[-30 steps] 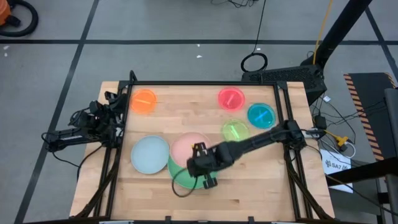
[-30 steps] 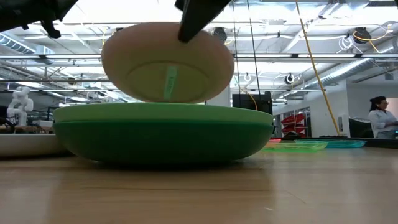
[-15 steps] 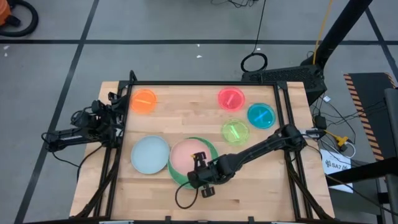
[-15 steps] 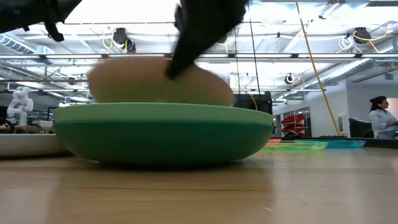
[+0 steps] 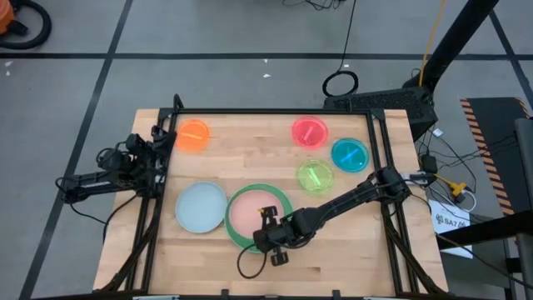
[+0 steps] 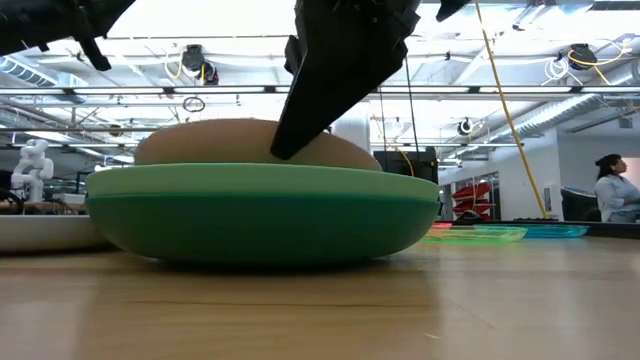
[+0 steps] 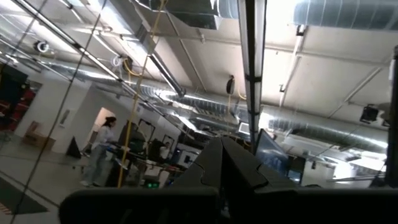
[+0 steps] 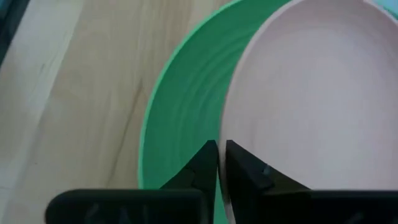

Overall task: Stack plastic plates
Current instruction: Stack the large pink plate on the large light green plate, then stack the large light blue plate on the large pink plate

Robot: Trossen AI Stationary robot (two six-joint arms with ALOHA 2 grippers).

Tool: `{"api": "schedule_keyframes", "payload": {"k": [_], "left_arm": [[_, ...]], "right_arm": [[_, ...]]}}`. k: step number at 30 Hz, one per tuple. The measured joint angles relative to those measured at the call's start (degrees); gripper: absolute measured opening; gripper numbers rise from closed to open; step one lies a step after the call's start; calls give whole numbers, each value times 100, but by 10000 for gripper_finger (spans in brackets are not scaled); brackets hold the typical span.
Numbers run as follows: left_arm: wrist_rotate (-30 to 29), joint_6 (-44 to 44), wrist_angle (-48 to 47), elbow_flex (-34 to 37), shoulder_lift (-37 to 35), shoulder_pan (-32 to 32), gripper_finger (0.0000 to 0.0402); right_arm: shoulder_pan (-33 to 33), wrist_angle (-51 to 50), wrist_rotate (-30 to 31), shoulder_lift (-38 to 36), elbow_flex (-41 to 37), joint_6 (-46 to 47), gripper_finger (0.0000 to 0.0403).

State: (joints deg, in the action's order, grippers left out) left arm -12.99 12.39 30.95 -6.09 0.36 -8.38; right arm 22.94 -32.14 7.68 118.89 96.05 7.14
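A pink plate (image 5: 252,212) lies partly inside a large light green plate (image 6: 260,180), which sits nested in a dark green plate (image 6: 260,225) near the table's front middle. My right gripper (image 5: 268,222) slants down onto the pink plate's near right rim, its fingers almost together around it (image 8: 220,163). A pale blue plate (image 5: 201,207) rests on the table, touching the green stack's left side. My left gripper (image 7: 222,146) is shut, holds nothing and points up at the ceiling from the table's left edge (image 5: 154,143). My right gripper pinches the pink plate's rim (image 8: 227,142) between its two fingers, one finger inside the plate and one outside, over the green plate's inner slope. The fingers slant down from the near right. The pink plate sits tilted in the green plate (image 6: 220,145).
Small plates lie flat on the far half: orange (image 5: 193,135) at far left, red-pink (image 5: 309,132), blue (image 5: 350,155) and yellow-green (image 5: 316,176) at far right. A cable loop (image 5: 244,265) hangs from my right arm over the bare wood near the front edge.
My right gripper has gone down and toward the table's near edge with the pink plate. The plate hung tilted above the green plates a second ago and is now partly inside the top green one, still tilted.
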Motion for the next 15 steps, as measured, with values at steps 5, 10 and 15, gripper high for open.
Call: {"api": "schedule_keyframes", "payload": {"k": [5, 10, 15], "left_arm": [[144, 150, -51, 0, 0, 0, 5], [170, 313, -213, 0, 0, 0, 5], [310, 535, -389, 0, 26, 0, 5]], "right_arm": [[-4, -28, -31, 0, 0, 193, 59], [-37, -250, -29, -12, 0, 257, 103], [-35, -893, 23, -169, 0, 154, 129]]}}
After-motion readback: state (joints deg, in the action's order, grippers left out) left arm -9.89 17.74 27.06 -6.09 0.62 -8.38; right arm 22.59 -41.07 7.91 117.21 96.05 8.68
